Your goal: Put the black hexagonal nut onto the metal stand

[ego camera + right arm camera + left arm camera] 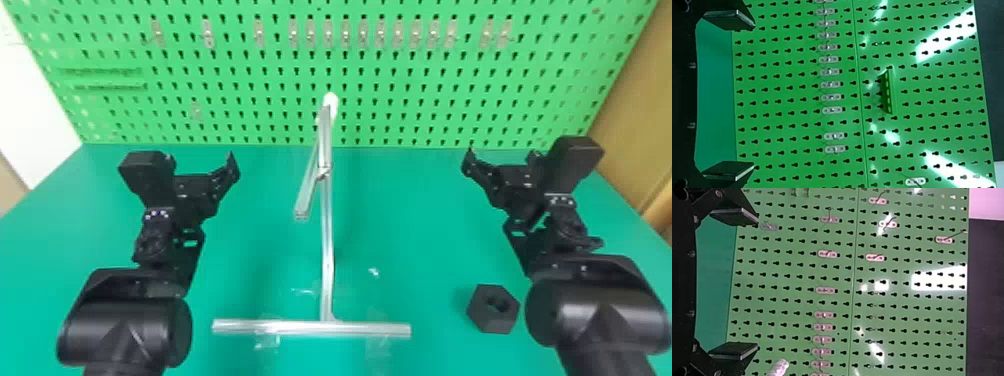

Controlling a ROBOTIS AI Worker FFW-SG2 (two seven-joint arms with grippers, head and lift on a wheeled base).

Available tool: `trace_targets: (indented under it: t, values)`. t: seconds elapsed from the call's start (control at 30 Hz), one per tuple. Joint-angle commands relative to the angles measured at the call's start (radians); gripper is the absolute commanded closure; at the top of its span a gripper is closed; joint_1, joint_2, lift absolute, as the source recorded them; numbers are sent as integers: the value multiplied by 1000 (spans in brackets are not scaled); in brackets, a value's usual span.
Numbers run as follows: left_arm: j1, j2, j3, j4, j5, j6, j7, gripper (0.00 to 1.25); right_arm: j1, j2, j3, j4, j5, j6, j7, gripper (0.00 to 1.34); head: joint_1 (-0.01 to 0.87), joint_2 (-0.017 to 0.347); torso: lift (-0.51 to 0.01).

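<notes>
In the head view, the black hexagonal nut (491,314) lies on the green table at the lower right, beside the right forearm. The metal stand (326,240) is in the middle, with a crossbar at its near end, a slanted branch and a white tip at the far end. My left gripper (201,162) is held left of the stand; in the left wrist view the same gripper (756,284) stands open, its fingers wide apart around nothing. Right of the stand and farther back than the nut is my right gripper (502,157). In the right wrist view this gripper (753,96) is also open with nothing between its fingers.
A green pegboard (250,105) with a row of small metal hooks rises behind the table (410,225). Clear tape (270,340) lies around the stand's crossbar. The stand's white tip (777,368) shows in the left wrist view, near one finger.
</notes>
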Motion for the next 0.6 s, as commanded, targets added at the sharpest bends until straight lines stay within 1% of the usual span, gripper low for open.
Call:
trace_targets:
  t: [0.0, 0.57]
  values:
    - [0, 0, 0, 0, 1, -1, 0, 154, 0, -2, -1, 0, 1, 0, 0, 55, 693, 81, -1]
    - [-3, 0, -2, 0, 1, 0, 0, 154, 0, -2, -4, -6, 1, 17, 0, 55, 693, 81, -1]
